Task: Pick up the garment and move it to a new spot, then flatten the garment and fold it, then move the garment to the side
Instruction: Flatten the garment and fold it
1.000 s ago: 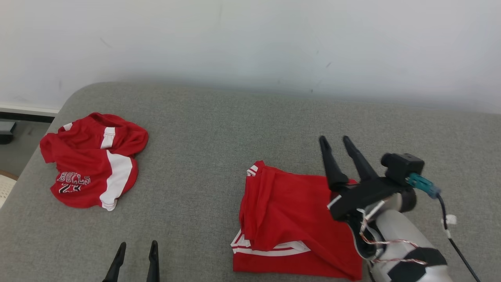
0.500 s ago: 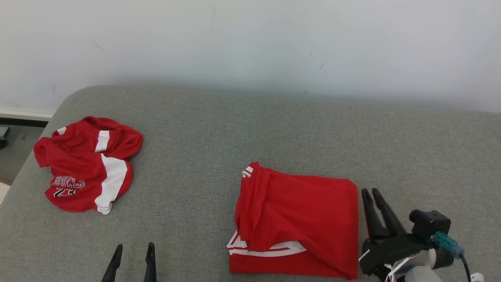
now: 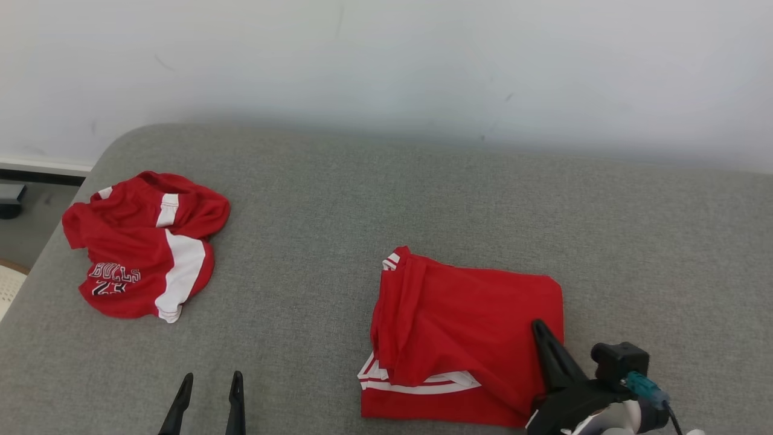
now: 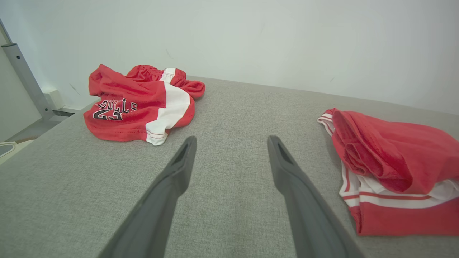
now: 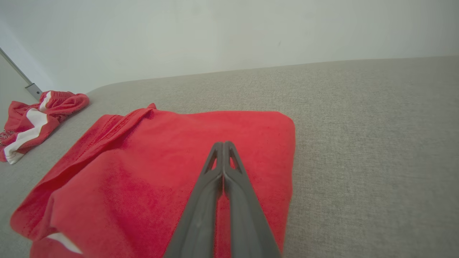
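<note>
A folded red garment point(image 3: 465, 326) with white-striped hems lies on the grey cushion, right of centre; it also appears in the left wrist view point(image 4: 394, 161) and the right wrist view point(image 5: 161, 161). My right gripper point(image 3: 537, 326) hovers over the garment's near right part, its two fingers pressed together point(image 5: 223, 143) with no cloth between them. At the lower left my left gripper point(image 3: 212, 376) stands open over bare cushion point(image 4: 232, 138), well apart from the garment.
A second, crumpled red garment point(image 3: 142, 248) with a white panel and black lettering lies at the cushion's far left point(image 4: 140, 104). The grey cushion point(image 3: 338, 199) ends at a white wall behind. Beyond its rounded left edge the floor point(image 3: 24, 235) drops away.
My right gripper has shut. It drew back from the garment's far right edge toward me and now sits over the near right part. The left gripper has stayed put.
</note>
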Available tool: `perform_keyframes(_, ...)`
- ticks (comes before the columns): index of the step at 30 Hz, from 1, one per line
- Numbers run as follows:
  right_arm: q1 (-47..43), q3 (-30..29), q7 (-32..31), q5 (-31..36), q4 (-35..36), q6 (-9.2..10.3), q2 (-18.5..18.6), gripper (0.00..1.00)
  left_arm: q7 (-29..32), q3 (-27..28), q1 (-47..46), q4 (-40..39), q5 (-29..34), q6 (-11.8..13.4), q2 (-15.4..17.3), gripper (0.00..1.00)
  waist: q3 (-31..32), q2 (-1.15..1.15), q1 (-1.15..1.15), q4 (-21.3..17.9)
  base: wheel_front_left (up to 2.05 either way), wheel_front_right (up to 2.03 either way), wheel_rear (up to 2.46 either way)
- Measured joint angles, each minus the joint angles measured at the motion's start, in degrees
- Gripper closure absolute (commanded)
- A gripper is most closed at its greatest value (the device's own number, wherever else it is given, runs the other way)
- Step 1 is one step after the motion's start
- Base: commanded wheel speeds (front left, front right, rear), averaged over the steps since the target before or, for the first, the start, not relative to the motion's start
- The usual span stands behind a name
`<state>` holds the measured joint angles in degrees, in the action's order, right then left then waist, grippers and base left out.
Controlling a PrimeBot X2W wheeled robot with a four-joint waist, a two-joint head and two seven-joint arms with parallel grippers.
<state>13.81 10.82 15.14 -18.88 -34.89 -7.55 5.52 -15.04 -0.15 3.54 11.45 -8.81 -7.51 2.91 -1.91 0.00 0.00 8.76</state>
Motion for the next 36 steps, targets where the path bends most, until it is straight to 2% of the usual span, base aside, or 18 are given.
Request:
perform_keyframes(8,2.03,4.75,0.0,1.89,-4.72,0.0,-1.74,1.0,0.0,-0.78,-0.44,0.1,0.0,0.0,0.01,0.0,-1.08,0.0,0.0,1.57,0.0,0.0,0.0)
perform_keyframes(14,2.67,9.27,0.0,1.67,-5.08,0.0,-2.44,1.0,0.0,-1.1,-1.36,0.21,-0.12,0.0,0.0,0.0,-2.15,0.0,0.0,2.75,0.0,0.0,0.0)
perform_keyframes(27,3.46,25.65,-0.01,-6.03,-3.09,0.0,-2.64,1.0,0.0,-1.47,-1.65,0.48,-0.33,0.0,0.0,0.0,-2.6,0.0,0.0,3.93,0.0,0.0,0.0)
perform_keyframes(32,5.15,27.28,0.0,-7.86,-3.3,0.0,-2.64,1.0,0.0,-1.53,-2.23,0.49,-0.44,0.0,0.0,0.0,-2.44,0.0,0.0,4.0,0.0,0.0,0.0)
perform_keyframes(36,4.95,24.69,0.0,-6.75,-2.27,0.0,-2.64,1.0,0.0,-1.01,-2.04,0.41,-0.43,0.0,0.0,0.0,-2.09,0.0,0.0,3.51,0.0,0.0,0.0)
